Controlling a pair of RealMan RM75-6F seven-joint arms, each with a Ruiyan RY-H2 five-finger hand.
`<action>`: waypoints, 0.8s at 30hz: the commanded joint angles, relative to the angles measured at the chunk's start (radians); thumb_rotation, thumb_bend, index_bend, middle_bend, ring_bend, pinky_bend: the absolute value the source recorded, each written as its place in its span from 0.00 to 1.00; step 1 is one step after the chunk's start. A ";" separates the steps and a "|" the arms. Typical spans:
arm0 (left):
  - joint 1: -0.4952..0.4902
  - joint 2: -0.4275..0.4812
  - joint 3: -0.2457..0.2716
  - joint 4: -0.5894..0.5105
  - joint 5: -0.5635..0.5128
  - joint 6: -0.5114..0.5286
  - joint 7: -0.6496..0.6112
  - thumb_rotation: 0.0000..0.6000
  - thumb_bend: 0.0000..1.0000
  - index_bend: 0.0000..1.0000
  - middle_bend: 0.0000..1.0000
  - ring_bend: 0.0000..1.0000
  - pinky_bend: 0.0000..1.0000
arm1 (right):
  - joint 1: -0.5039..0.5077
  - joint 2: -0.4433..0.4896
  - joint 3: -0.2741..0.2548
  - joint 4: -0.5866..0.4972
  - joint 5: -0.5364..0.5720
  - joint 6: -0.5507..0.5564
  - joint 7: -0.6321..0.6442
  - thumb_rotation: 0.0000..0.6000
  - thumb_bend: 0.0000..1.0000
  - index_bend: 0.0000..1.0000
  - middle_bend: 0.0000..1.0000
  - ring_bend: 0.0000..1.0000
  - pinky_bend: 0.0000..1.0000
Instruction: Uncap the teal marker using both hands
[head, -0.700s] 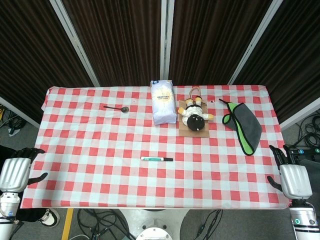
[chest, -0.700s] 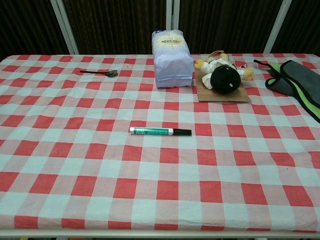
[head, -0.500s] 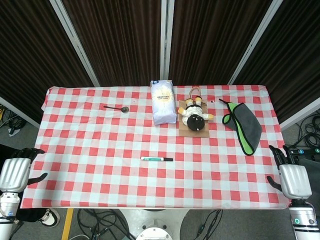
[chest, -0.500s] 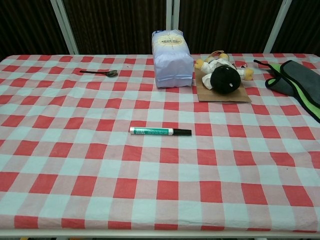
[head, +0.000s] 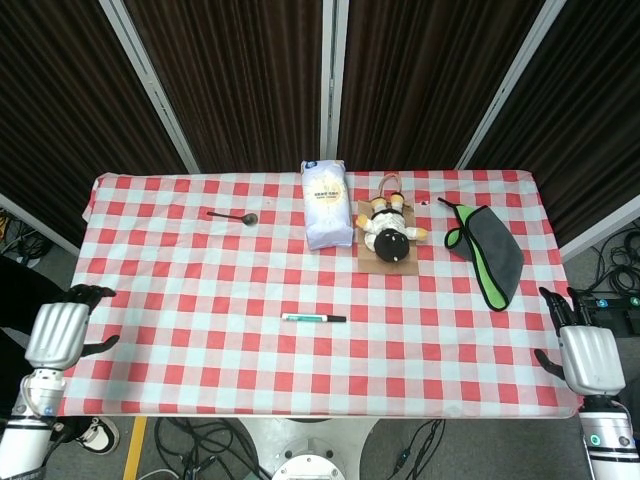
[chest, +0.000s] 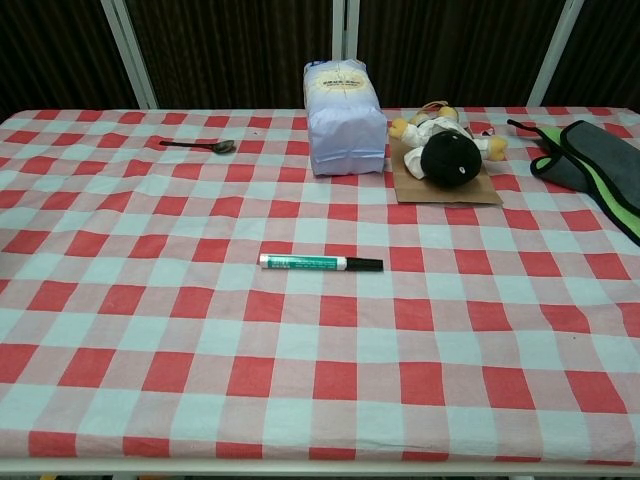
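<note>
Teal marker (head: 313, 318), capped, is seen lying flat near the table's (head: 200, 385) middle, toward the front edge, untouched. Left hand (head: 58, 335) and right hand (head: 589, 358) are held empty, fingers apart, at opposite front corners, only the left moving in to reach.

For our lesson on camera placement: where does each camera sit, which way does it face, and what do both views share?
Head view: high above the near edge, looking steeply down on the table; left hand and right hand show at its sides.
Chest view: low at the near edge, facing across the tabletop; no robot body shows.
Shared: teal marker, spoon, white bag.
</note>
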 joint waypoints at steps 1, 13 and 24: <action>-0.080 -0.043 -0.039 -0.058 -0.048 -0.084 0.107 1.00 0.06 0.35 0.35 0.28 0.44 | 0.002 -0.008 0.002 0.005 0.001 0.003 -0.026 1.00 0.08 0.08 0.16 0.04 0.28; -0.381 -0.378 -0.153 -0.055 -0.444 -0.271 0.547 1.00 0.06 0.36 0.38 0.35 0.55 | 0.017 -0.003 0.023 -0.011 0.015 0.002 -0.049 1.00 0.08 0.08 0.15 0.03 0.18; -0.612 -0.577 -0.198 0.083 -0.771 -0.264 0.793 1.00 0.10 0.40 0.42 0.38 0.55 | 0.035 0.008 0.030 -0.008 0.026 -0.020 -0.060 1.00 0.08 0.07 0.14 0.00 0.07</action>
